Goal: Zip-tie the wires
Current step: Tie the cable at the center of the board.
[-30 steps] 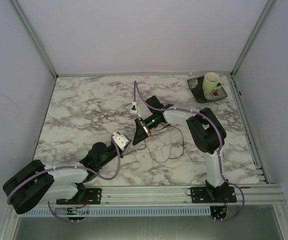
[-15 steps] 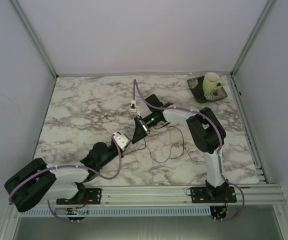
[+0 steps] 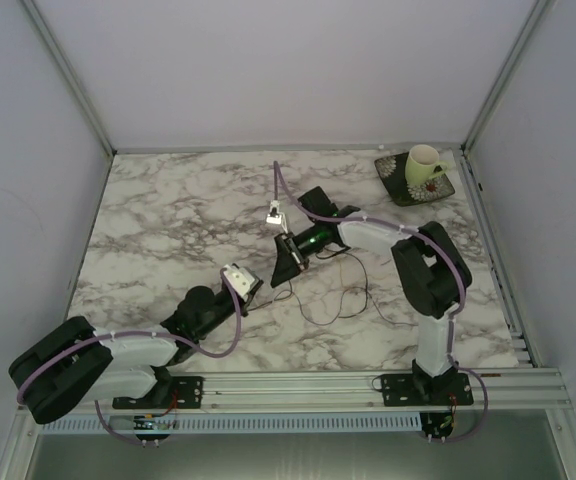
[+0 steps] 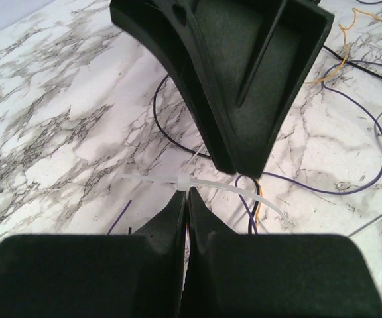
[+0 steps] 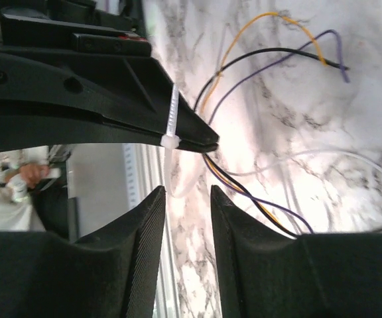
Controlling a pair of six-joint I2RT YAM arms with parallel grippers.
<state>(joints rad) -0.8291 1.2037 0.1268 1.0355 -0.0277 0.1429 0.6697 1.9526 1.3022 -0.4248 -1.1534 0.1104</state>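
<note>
While left gripper [image 4: 185, 199] clamped the zip tie [image 4: 183, 180] mid-frame, right gripper [image 5: 186, 205] stood parted, empty; cinching wires [image 5: 277, 50] likely needed tail regripped.

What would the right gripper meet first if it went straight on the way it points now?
Probably the white zip tie, which the shut left gripper pinches just ahead; depth is unclear.

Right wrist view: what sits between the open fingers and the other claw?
A white zip tie, pinched by the shut left gripper. Its tail reaches toward the open right gripper, as the right wrist view shows.
</note>
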